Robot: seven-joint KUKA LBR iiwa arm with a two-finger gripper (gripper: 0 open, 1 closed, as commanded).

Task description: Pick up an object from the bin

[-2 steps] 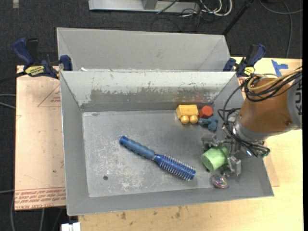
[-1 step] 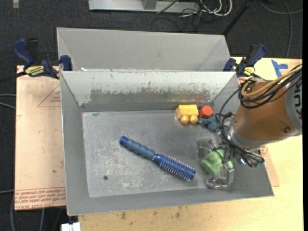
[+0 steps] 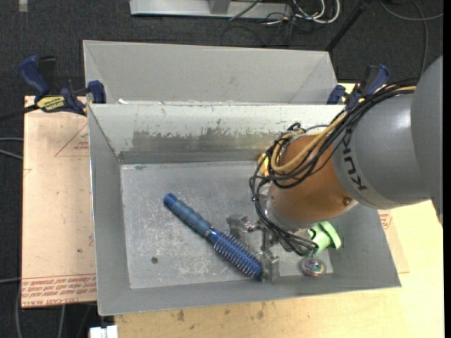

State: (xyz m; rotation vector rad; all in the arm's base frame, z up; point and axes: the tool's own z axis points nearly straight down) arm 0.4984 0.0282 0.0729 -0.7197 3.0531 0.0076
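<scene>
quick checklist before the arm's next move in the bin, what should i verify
1. Gripper low over the blue brush, at its bristle end: ok.
2. Brush actually gripped: cannot tell.
3. Brush handle lies free on the bare floor of the bin: ok.
4. Green thing clear of the wrist: not ok, the wrist partly hides it.
5. Small round thing clear of the gripper: cannot tell.

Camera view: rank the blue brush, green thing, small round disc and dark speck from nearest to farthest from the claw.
1. Blue brush, its bristled head right beside the claw.
2. Small round disc and green thing, both at view's right: too close to call.
3. Dark speck, far left on the floor.
</scene>
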